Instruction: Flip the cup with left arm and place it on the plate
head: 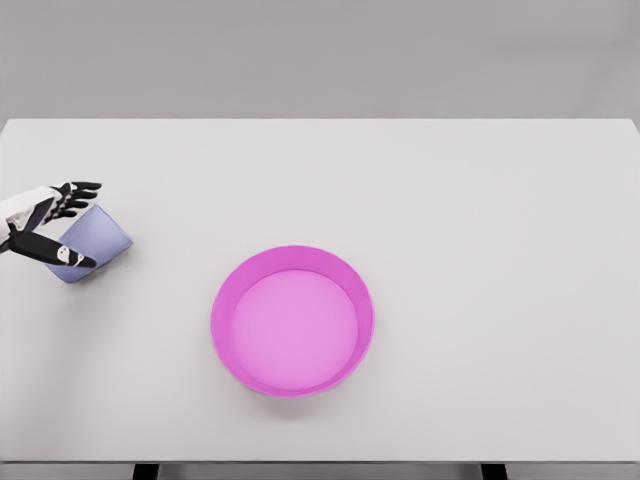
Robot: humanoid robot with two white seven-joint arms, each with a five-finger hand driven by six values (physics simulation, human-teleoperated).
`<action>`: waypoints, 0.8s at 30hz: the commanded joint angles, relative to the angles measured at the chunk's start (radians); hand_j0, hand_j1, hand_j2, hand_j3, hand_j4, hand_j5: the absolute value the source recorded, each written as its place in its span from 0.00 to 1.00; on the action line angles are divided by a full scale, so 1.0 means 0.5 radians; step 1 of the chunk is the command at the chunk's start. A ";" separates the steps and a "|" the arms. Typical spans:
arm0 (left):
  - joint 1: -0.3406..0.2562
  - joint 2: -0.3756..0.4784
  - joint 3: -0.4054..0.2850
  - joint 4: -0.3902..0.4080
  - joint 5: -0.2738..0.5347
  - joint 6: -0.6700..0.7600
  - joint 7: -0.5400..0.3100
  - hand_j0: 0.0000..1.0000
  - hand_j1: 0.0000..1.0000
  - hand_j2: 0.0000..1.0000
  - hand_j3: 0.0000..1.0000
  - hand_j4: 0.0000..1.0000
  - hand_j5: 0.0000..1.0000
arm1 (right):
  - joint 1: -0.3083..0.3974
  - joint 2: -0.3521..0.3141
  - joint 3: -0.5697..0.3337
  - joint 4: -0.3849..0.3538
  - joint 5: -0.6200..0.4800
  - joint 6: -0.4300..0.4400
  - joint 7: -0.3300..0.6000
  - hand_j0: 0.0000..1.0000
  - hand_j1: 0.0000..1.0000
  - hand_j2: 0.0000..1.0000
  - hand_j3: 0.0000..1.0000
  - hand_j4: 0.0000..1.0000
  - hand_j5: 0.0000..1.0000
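Lavender cup (92, 243) lies on its side by my left hand (45, 225), fingers above and thumb below still open around it so I can turn it over. To my right, well apart on the desk (480, 200), waits the pink plate (292, 320).
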 commanded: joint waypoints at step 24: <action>-0.018 -0.084 -0.009 0.053 0.001 0.054 0.009 1.00 1.00 1.00 1.00 1.00 1.00 | 0.000 0.000 0.000 0.001 0.000 0.000 0.000 1.00 1.00 1.00 1.00 1.00 1.00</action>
